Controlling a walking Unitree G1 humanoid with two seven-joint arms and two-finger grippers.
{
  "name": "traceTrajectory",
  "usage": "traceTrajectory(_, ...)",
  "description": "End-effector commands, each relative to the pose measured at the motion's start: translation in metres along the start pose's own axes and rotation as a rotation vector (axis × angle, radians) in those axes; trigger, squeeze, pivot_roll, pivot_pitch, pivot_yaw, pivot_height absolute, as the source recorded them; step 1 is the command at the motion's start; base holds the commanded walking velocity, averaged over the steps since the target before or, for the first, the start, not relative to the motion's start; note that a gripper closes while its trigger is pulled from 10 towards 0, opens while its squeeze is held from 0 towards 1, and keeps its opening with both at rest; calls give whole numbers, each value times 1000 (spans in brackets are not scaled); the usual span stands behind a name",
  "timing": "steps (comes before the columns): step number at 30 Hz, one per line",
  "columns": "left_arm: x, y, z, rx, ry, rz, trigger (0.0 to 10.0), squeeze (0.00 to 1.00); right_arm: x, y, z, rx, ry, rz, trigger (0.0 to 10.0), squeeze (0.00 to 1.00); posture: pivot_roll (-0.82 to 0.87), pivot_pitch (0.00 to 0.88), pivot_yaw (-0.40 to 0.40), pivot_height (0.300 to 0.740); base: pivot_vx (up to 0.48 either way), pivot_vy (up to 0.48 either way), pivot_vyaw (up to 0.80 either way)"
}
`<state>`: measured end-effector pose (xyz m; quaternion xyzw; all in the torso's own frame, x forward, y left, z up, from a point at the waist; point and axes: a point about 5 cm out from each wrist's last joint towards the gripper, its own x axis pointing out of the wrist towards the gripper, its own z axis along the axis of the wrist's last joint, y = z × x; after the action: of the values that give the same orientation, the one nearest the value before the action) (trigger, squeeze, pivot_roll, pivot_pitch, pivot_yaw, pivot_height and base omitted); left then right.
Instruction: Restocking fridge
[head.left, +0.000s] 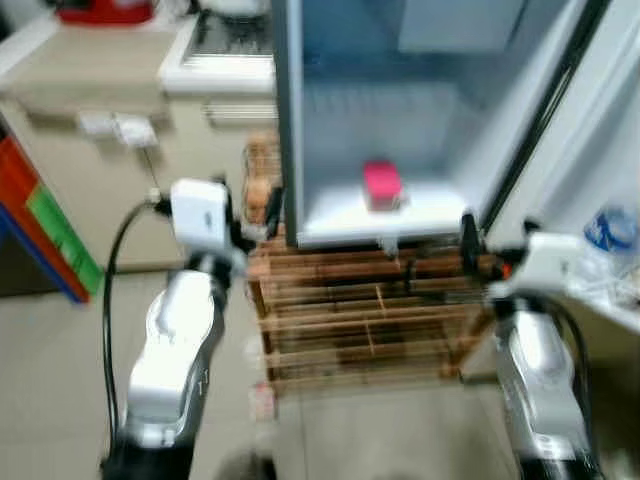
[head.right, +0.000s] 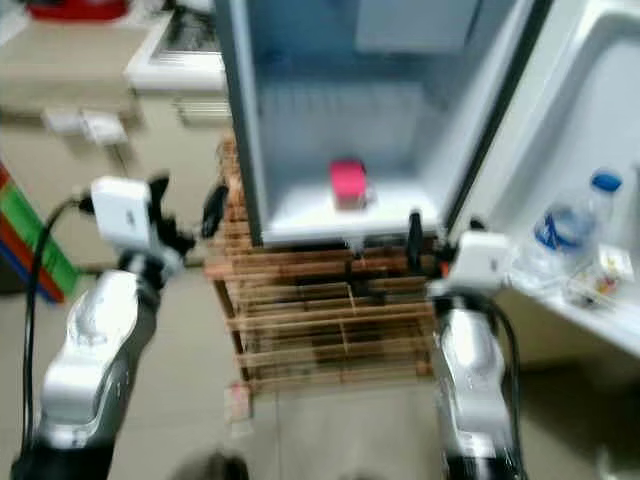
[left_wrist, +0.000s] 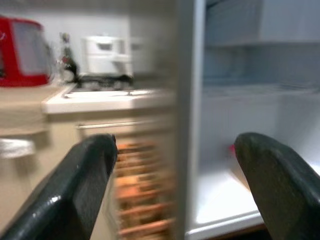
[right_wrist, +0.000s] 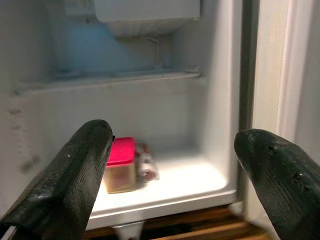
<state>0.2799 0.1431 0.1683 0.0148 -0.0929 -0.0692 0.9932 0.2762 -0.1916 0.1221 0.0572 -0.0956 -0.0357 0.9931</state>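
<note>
A small fridge (head.left: 330, 225) stands open on a wooden slatted rack (head.left: 360, 320). On its bottom floor sits a container with a pink lid (right_wrist: 120, 162), and a small packet (right_wrist: 146, 166) lies beside it. My right gripper (right_wrist: 175, 135) is open and empty, held just in front of the fridge's lower edge and aimed into the compartment. My left gripper (left_wrist: 175, 145) is also open and empty, level with the fridge's left wall (left_wrist: 187, 125). The picture is blurred.
The fridge door (head.right: 590, 120) hangs open on the right, with a blue-capped water bottle (head.right: 565, 225) on its shelf. A beige counter (head.left: 100, 90) to the left carries a stove (head.left: 220, 45) and a red appliance (left_wrist: 25, 50). A red and green panel (head.left: 50, 230) leans at far left.
</note>
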Motion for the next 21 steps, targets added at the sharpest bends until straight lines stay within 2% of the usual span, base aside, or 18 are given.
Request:
traceTrajectory(1,-6,13,-4,61,11,66,10000,0,0,-13,-1,20,14,-38,10000,0,-54,0,17,740,0,0,0)
traceTrajectory(3,-9,16,-6,74,16,96,10000,0,0,-15,0,-2,11,-28,10000,0,-49,0,17,740,0,0,0)
traceTrajectory(6,-7,9,-3,81,-3,77,10000,0,2,-10,-1,-36,15,14,10000,0,-48,0,16,740,0,0,0)
traceTrajectory(8,-3,4,-1,46,-28,47,10000,0,4,-6,-2,-31,24,46,10000,0,-48,0,16,740,0,-480,0)
traceTrajectory(16,0,-2,0,30,-45,5,10000,0,2,5,-8,-38,44,94,10000,0,-61,0,20,740,0,-479,0)
traceTrajectory(21,5,-6,-2,10,-43,2,10000,0,-1,1,-9,-52,56,100,10000,0,-69,0,17,740,0,0,0)
